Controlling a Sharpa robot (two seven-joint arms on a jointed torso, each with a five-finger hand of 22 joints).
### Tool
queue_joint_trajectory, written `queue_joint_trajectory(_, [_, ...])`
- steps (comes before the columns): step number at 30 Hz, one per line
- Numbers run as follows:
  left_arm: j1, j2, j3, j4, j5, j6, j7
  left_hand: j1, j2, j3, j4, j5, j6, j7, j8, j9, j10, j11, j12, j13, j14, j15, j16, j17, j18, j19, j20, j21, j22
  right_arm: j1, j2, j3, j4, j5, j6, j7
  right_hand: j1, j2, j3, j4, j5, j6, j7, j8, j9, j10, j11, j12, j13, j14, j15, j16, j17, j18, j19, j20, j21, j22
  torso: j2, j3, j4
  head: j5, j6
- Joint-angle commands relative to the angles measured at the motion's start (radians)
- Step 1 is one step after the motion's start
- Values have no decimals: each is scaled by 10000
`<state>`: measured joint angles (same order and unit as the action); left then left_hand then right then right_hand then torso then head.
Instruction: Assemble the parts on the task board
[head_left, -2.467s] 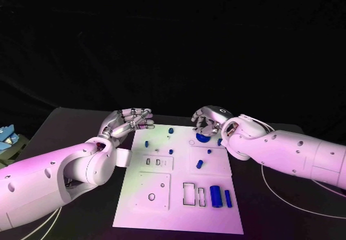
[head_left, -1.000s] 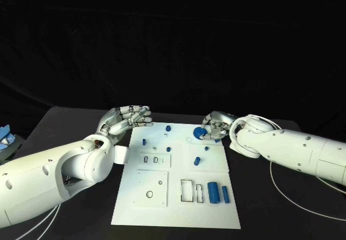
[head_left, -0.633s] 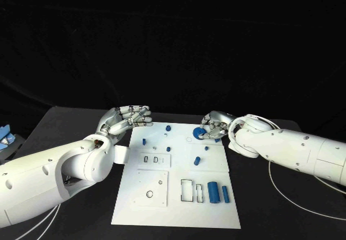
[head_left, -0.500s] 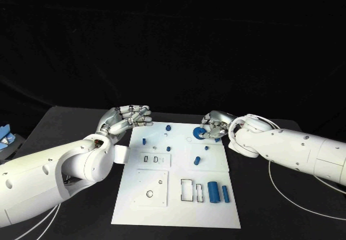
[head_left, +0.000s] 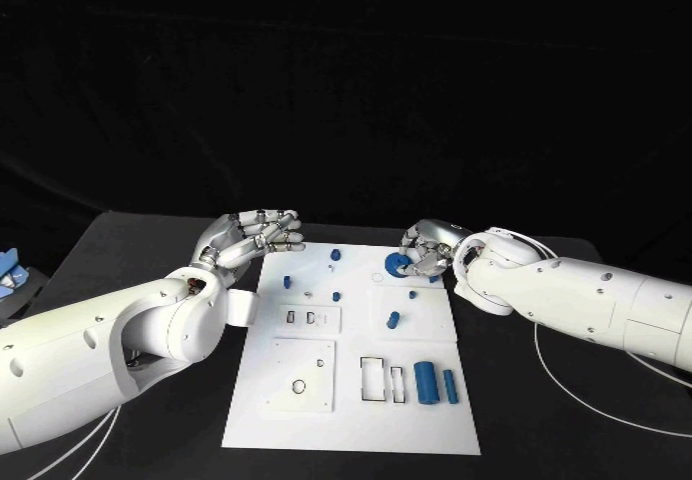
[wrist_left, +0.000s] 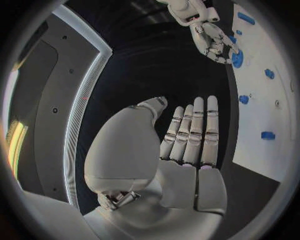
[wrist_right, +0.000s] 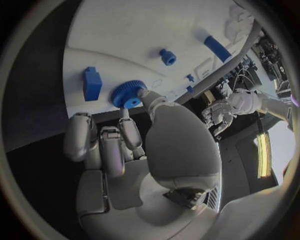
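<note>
Little has moved lately: right hand (head_left: 427, 250) stays pinching the blue gear (wrist_right: 128, 94) at the task board's (head_left: 353, 400) far edge; a tilted gear could jam. Left hand (head_left: 257, 237) hovers, fingers apart.

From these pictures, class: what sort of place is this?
Probably a robotics test bench: a white task board with small blue parts on a black table, worked by silver robot hands, the right hand among them.

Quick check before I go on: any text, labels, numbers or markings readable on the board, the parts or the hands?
None readable. The white rectangular task board shows only outlined slots and holes, and the blue toothed disc that the right hand holds carries no lettering. The left hand shows none either.
</note>
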<state>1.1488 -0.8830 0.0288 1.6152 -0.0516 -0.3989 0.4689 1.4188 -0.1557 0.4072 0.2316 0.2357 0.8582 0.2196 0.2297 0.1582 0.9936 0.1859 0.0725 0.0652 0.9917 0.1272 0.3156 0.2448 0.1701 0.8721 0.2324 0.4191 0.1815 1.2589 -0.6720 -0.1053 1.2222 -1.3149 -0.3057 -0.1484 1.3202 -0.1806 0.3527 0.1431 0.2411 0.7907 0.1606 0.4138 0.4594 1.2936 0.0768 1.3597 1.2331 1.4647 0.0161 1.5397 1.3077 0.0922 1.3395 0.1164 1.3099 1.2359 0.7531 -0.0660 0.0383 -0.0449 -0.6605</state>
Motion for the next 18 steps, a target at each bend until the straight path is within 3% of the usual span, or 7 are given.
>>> queue_joint_trajectory(1, [9, 24, 8, 10, 35, 239, -22, -49, -23, 49, -9, -40, -95, 234, -24, -15, -50, 22, -31, -1, -10, 74, -32, 11, 111, 58, 15, 65, 12, -28, 16, -20, 74, -904, -179, -275, -37, -89, 29, 22, -61, 104, -2, 70, 10, 67, 20, 44, 18, 828, -74, 61, 1539, -103, 57, 0, 41, 36, 3, 5, -8, -3, -2])
queue_joint_trajectory(6, [9, 23, 8, 12, 61, 283, -84, -89, -22, 55, -9, -45, -156, 263, -71, -32, -118, 48, -75, -8, -30, 91, -63, 28, 106, 46, 21, 77, 12, -54, 12, -34, 265, -1620, -455, -472, -127, -164, 28, 68, -3, 131, -18, 86, 6, 90, 5, 54, 29, 839, -88, 73, 1587, -128, 132, -12, 120, 147, -2, 3, -10, -5, 4])
queue_joint_trajectory(18, [9, 34, 8, -6, 73, 305, -134, -118, -5, 70, -17, -45, -216, 296, -117, -48, -202, 76, -100, -12, -40, 109, -90, 49, 103, 30, 29, 89, 11, -77, -10, -42, 832, -2366, -1232, -802, -328, -227, 222, 290, 612, 251, -86, 119, -26, 230, -60, 110, 129, 857, -144, 92, 1662, -180, 302, -64, 290, 401, 0, 0, 15, 12, 45])
